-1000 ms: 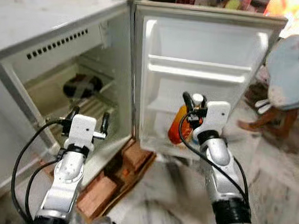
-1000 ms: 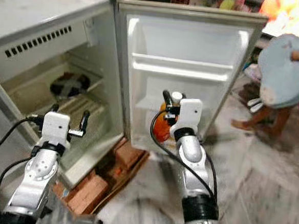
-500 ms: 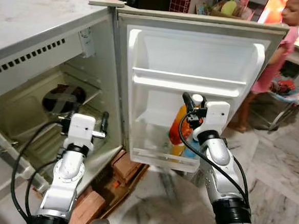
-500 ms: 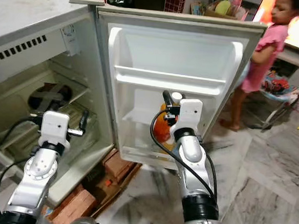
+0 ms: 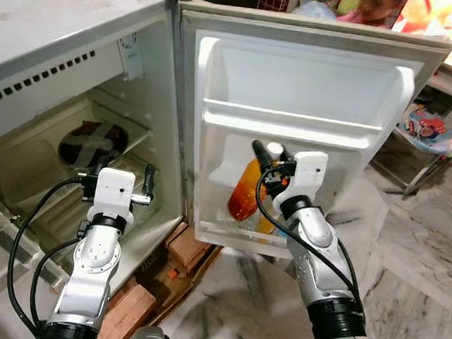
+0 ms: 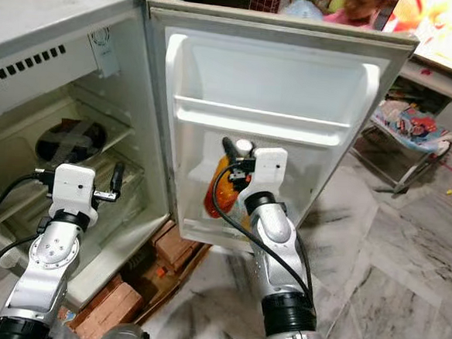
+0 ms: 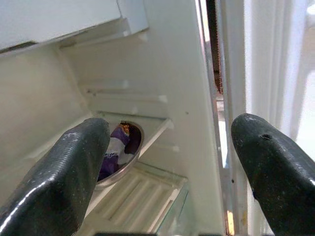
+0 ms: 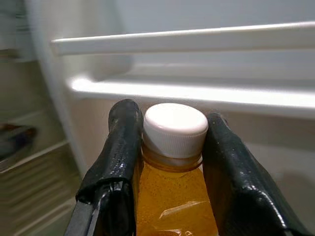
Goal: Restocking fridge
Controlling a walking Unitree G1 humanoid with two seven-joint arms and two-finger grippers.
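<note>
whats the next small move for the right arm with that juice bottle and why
Probably lower it a little further. The right tool is shut around the neck of the orange bottle, which tilts over the bottom shelf of the fridge door beside another bottle already there. Release looks premature while it leans.

Both head views look down and forward at the open fridge (image 5: 97, 122) and its door (image 5: 307, 113), sharing that whole scene. Left wrist camera peers close into the fridge interior. Right wrist camera sits tight against the bottle (image 8: 174, 196), facing the door shelves.
</note>
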